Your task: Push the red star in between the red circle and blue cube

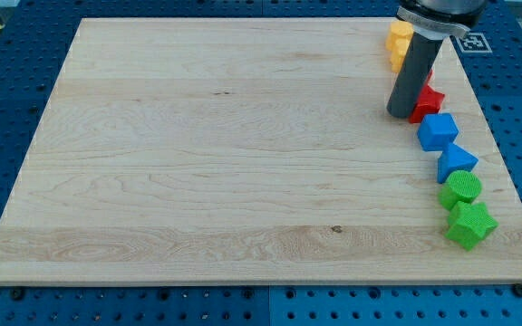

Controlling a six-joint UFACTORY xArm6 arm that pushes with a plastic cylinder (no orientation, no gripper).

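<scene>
My tip [401,112] rests on the board at the view's right, touching the left side of the red star [430,101]. The rod hides the star's left edge and most of whatever red piece lies just above it; only a red sliver [430,76] shows there, perhaps the red circle. The blue cube [438,131] sits just below and right of the star, close to it. The star lies between the red sliver and the blue cube, in a column along the board's right edge.
Yellow blocks [398,43] sit at the top of the column, partly behind the rod. Below the cube come a blue wedge-like block [456,163], a green circle [461,189] and a green star [471,224]. The board's right edge [506,181] is near.
</scene>
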